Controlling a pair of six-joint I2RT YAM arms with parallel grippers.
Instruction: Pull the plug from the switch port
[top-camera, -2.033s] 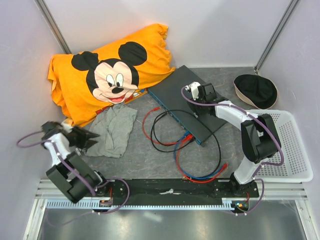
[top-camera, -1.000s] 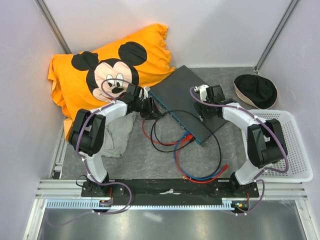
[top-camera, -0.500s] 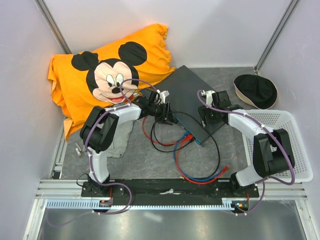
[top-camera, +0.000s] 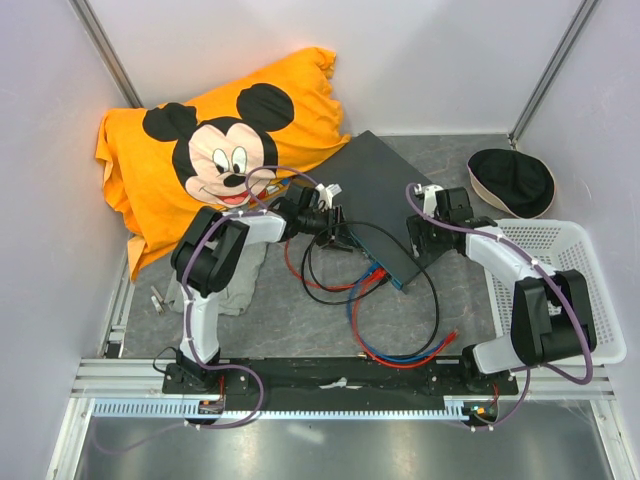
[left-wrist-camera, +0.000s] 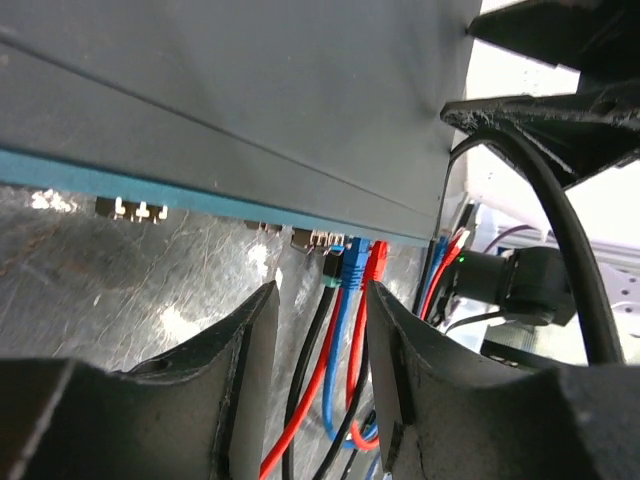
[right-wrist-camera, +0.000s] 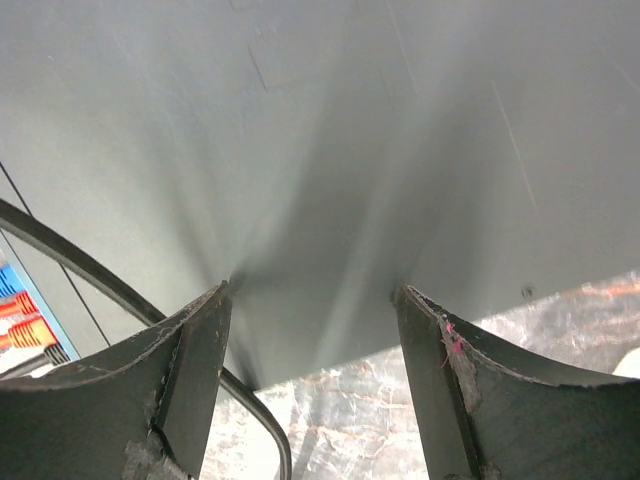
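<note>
The switch (top-camera: 372, 188) is a flat dark grey box lying at an angle, its teal face (top-camera: 352, 236) toward the left arm. Black, blue and red plugs (top-camera: 377, 268) sit in sockets near its near corner. My left gripper (top-camera: 336, 224) is open and low in front of the teal face (left-wrist-camera: 200, 188). The black (left-wrist-camera: 334, 266), blue (left-wrist-camera: 356, 262) and red (left-wrist-camera: 377, 258) plugs lie ahead between its fingers, untouched. My right gripper (top-camera: 424, 232) is open, its fingertips (right-wrist-camera: 220, 296) resting on the switch's top (right-wrist-camera: 300, 120) near its right edge.
An orange Mickey Mouse pillow (top-camera: 220, 140) lies at the back left, with a grey cloth (top-camera: 238, 268) in front of it. Black, red and blue cables (top-camera: 400, 345) loop on the table. A black round cap (top-camera: 512, 180) and a white basket (top-camera: 585, 300) are on the right.
My left arm swung from the far left across to the switch's teal face. My right gripper slid along the switch's top toward its right edge.
</note>
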